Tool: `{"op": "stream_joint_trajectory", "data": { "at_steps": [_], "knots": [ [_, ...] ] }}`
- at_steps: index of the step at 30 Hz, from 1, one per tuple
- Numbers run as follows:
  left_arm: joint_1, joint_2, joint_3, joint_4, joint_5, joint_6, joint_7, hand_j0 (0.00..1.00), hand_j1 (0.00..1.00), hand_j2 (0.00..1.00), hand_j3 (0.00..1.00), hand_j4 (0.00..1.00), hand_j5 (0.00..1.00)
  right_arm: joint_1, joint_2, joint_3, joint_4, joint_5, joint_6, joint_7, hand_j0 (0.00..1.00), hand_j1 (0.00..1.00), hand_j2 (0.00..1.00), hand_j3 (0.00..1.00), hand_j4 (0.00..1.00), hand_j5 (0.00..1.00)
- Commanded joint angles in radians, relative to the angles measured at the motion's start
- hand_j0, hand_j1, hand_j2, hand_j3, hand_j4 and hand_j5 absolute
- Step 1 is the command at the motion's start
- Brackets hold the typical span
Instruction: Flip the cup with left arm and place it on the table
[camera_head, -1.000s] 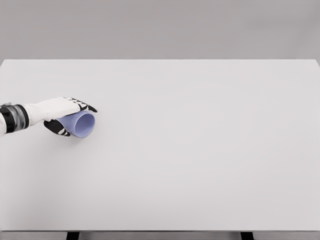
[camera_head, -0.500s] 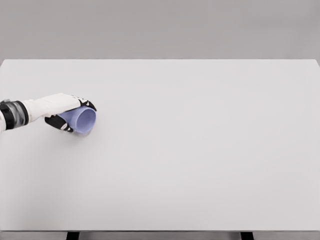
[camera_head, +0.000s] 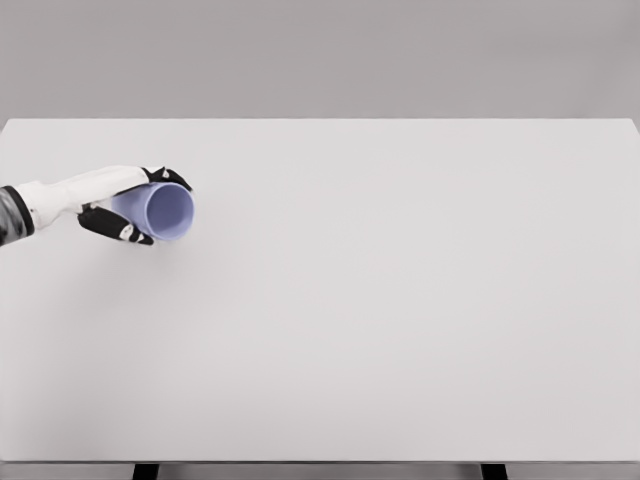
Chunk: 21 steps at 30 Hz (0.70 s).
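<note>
- Left hand (camera_head: 128, 208) grips your one lavender cup (camera_head: 164, 211), held sideways near the left edge, mouth facing right.
- You see one white tabletop (camera_head: 400, 300) against a plain grey wall (camera_head: 320, 55).

Left hand (camera_head: 118, 200) fingers (camera_head: 120, 231) grip the sideways blue cup (camera_head: 160, 211) above the table (camera_head: 400, 300).

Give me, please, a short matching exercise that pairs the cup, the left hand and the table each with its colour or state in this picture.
Things:
1. cup
2. left hand
3. table

States:
A. white, plain surface
B. closed around another thing
C. pale blue, on its side, mouth facing the camera

Pairs: 1-C, 2-B, 3-A
</note>
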Motion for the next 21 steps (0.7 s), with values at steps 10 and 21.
{"op": "stream_joint_trajectory", "data": {
  "at_steps": [10,21],
  "knots": [
    [0.002,0.007,0.035,0.058,0.369,-0.004,0.001,0.64,0.64,0.64,0.64,0.64,0.64,0.0,0.0,0.0,0.0,0.0,0.0,0.001,1.0,1.0,1.0,1.0,1.0,1.0],
    [0.058,-0.062,0.024,0.127,0.521,-0.011,0.001,0.64,0.64,0.64,0.64,0.64,0.64,0.0,0.0,0.0,0.0,0.0,0.0,0.001,1.0,1.0,1.0,1.0,1.0,1.0]
  ]
}}
